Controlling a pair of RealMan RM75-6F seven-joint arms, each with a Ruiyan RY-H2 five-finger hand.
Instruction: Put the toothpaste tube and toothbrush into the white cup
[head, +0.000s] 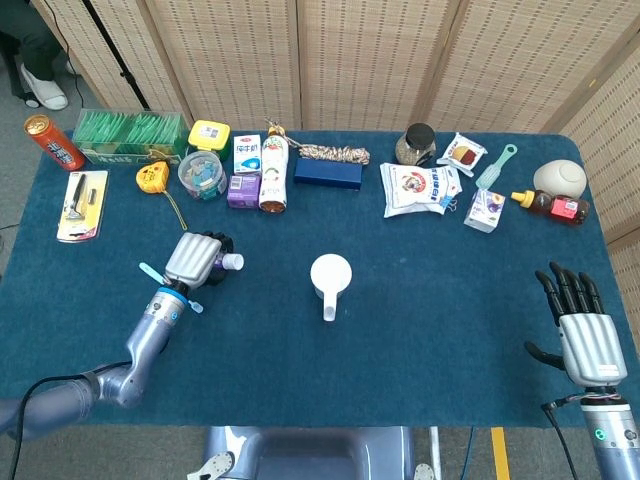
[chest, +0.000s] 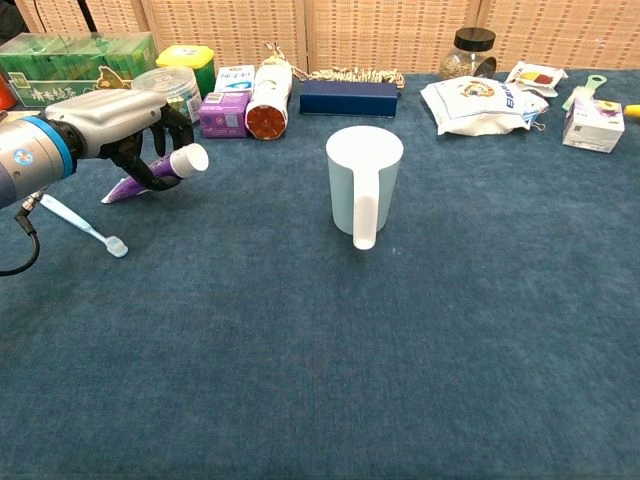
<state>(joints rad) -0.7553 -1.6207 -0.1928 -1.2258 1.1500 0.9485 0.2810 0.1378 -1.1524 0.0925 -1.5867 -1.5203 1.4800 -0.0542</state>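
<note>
Two items are to go into the white cup (chest: 364, 180); neither is in it yet. The first step is judged to be in hand: the toothpaste tube (chest: 158, 170) is gripped by the left hand (chest: 118, 118) and tilted, white cap raised and pointed toward the cup, its flat purple tail low, at or just above the cloth near the desk's left side. Whether the tail touches the cloth cannot be told.

Left hand pose: palm down, back of the hand uppermost, dark fingers (chest: 183, 122) curled around the tube's upper part just behind the cap. The forearm enters from the desk's near-left corner in the head view.

The toothbrush (chest: 82, 224) lies flat on the cloth, beside and under the left wrist, untouched, head toward the near edge.

The cup stands upright at mid-desk, handle turned toward the near edge, well apart from the held tube.

Next move, as judged: the tube is to be carried rightward over the cup's rim, stood more upright, and let go inside. The cup is light and open-topped, so a knock against the rim could tip it.

The right hand (head: 582, 324) is held near the desk's near-right corner, fingers straight and spread, nothing held.
</note>
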